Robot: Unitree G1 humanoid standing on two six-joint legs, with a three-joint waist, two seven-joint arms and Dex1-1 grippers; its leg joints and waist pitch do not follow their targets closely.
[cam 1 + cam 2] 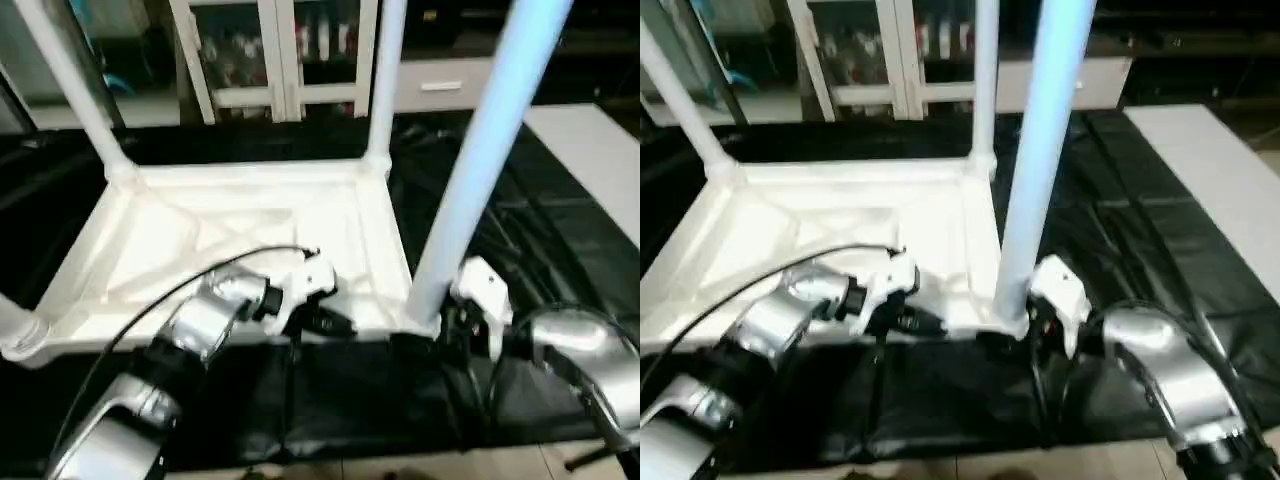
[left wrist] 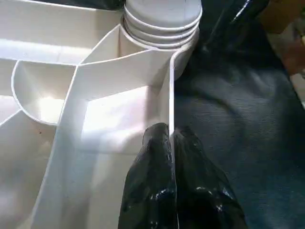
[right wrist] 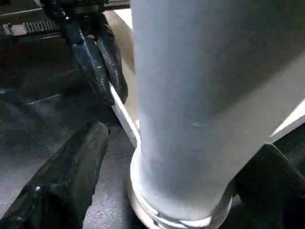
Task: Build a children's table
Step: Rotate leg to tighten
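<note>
Tabletop (image 1: pixel 230 250) is lying ribbed side up on the black-covered counter (image 1: pixel 560 230), w/ legs standing up out of the corner sockets. Both far legs are in, far-left leg (image 1: pixel 70 90) and far-right leg (image 1: pixel 385 80), plus another at the near-left corner (image 1: pixel 15 335).

Left gripper (image 2: pixel 172 138): fingers pinched tight on the tabletop's thin near rim (image 2: pixel 170 100), one finger inside the wall, one outside, a bit along from the near-right socket (image 2: pixel 162 28). Looks like it's there to pin the top down.

Right gripper (image 3: pixel 167 176): fingers spread wide either side of the near-right leg (image 1: pixel 480 160), right at its base. One finger (image 3: pixel 66 176) is clearly off the leg, w/ a gap showing; the other is mostly hidden behind it. So straddling, not gripping, imo.

What could go wrong: that leg is tall and, going by the head cam, leans a bit. If it isn't fully seated, any nudge from an open finger could tip it out of the socket. Also the left pinch is on a skinny wall, so a sideways shove could make it slip off and let the whole top slide on the cloth.
</note>
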